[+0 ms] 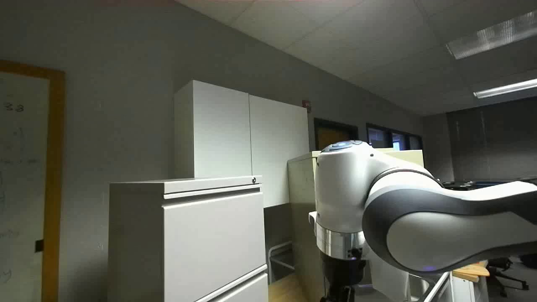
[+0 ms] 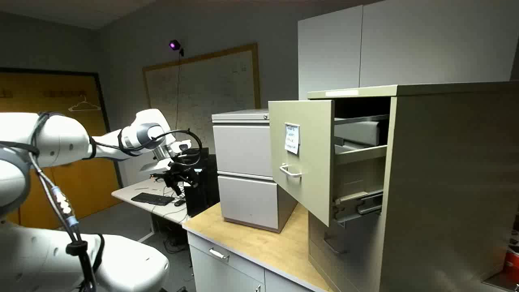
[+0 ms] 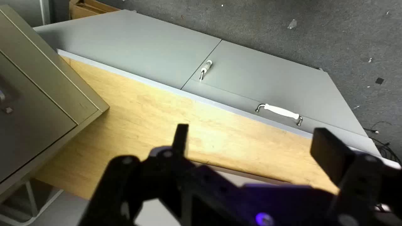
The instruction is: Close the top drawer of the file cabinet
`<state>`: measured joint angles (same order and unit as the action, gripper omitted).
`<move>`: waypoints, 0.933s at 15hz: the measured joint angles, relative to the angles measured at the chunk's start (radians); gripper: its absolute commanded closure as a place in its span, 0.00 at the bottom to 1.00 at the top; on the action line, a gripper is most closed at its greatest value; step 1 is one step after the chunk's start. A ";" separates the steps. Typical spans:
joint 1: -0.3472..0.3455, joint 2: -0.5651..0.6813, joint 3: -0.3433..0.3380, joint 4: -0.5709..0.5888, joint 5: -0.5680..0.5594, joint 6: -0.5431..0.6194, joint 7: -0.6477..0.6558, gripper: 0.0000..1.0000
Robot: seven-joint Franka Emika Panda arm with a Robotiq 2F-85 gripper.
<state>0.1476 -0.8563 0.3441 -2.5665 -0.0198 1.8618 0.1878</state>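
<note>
The file cabinet point(image 2: 442, 182) is beige metal and stands at the right in an exterior view. Its top drawer point(image 2: 310, 188) is pulled far out, with a flat front, a silver handle and a paper label; a grey box shows inside. The cabinet's side point(image 1: 301, 188) also shows in an exterior view, partly behind the arm. In the wrist view the cabinet's lower part point(image 3: 78, 103) is at the left; the top drawer cannot be made out there. My gripper point(image 3: 251, 138) is open and empty above the counter. In an exterior view the gripper point(image 2: 182, 186) is left of the drawer front, apart from it.
A grey two-drawer cabinet point(image 2: 245, 150) stands on the wooden counter point(image 2: 251, 247) beside the file cabinet. White handles point(image 3: 281, 111) stick out from the counter's front. A desk point(image 2: 142, 190) with keyboard and dark computer cases is behind the gripper. White wall cupboards point(image 1: 222, 130) hang above.
</note>
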 measured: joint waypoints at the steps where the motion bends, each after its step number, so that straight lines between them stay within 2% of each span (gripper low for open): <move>1: 0.000 0.000 0.000 0.000 0.000 0.001 0.000 0.00; 8: 0.001 0.000 0.000 -0.001 -0.004 0.001 0.000 0.00; 10: -0.001 0.001 0.001 -0.002 -0.041 0.004 0.009 0.01; 11: -0.006 0.000 0.005 -0.002 -0.077 0.012 0.025 0.25; 13: -0.025 -0.003 0.015 -0.002 -0.166 0.035 0.068 0.29; 14: -0.039 -0.007 0.017 -0.001 -0.215 0.048 0.089 0.35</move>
<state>0.1089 -0.8632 0.3611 -2.5677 -0.2346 1.9094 0.2772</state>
